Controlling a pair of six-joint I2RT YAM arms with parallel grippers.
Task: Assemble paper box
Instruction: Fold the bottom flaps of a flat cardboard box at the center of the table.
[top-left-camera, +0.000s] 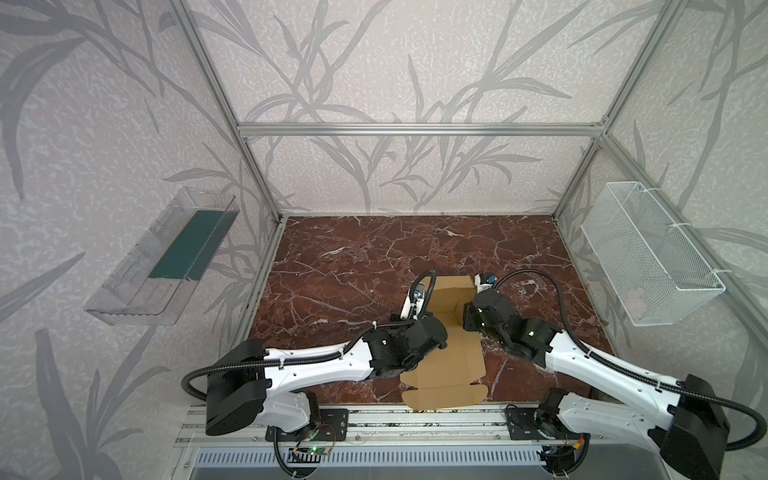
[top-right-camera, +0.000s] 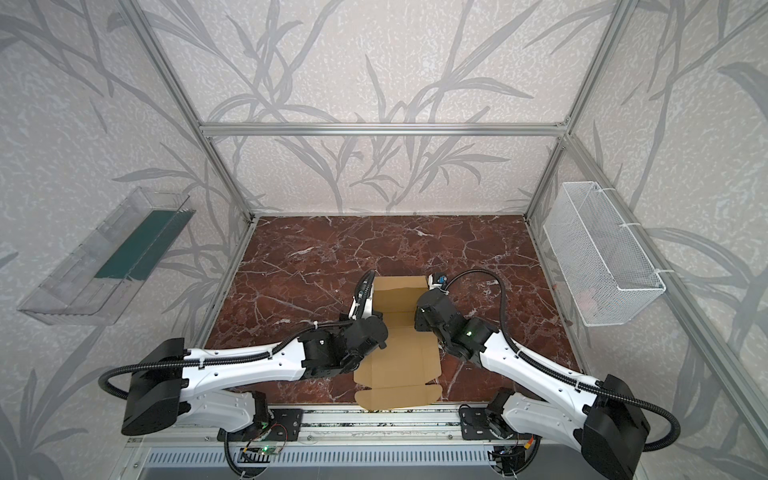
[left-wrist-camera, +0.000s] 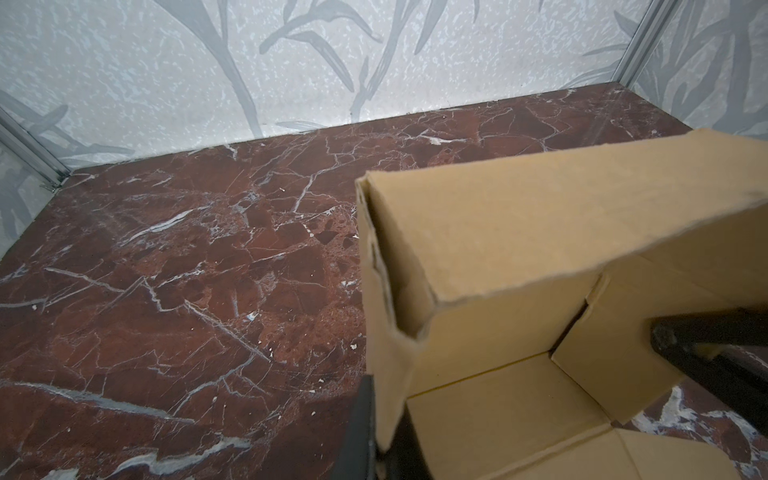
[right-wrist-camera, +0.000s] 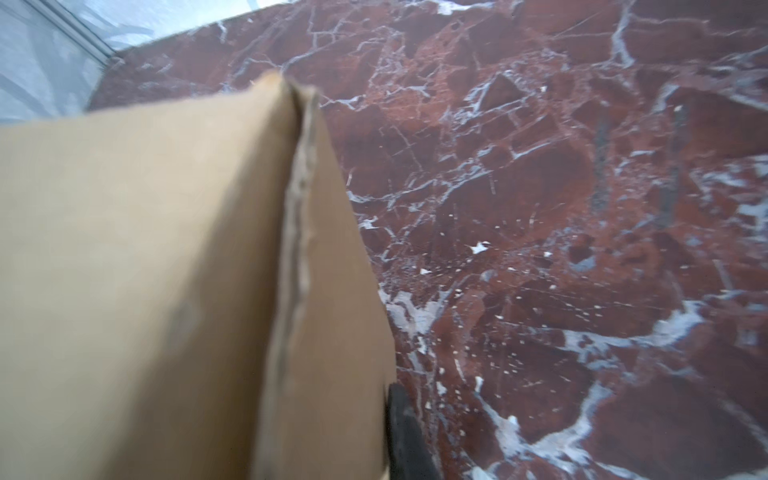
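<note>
Half-folded paper box (top-left-camera: 451, 291) — left gripper (left-wrist-camera: 382, 436) clamps one side wall, right gripper (right-wrist-camera: 332, 436) straddles the opposite wall, grip unclear — uneven pulling could buckle it

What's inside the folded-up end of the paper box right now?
Only bare cardboard shows inside the paper box: floor and folded walls, no contents. The flap leaning over it covers part of the far side.

A red-brown marble table (top-left-camera: 353, 257) sits inside an aluminium frame (top-left-camera: 415, 129) with leaf-patterned walls (top-left-camera: 415, 62). A clear plastic tray (top-left-camera: 124, 291) hangs on one side wall, a white wire basket (top-left-camera: 648, 253) on the opposite wall.
</note>
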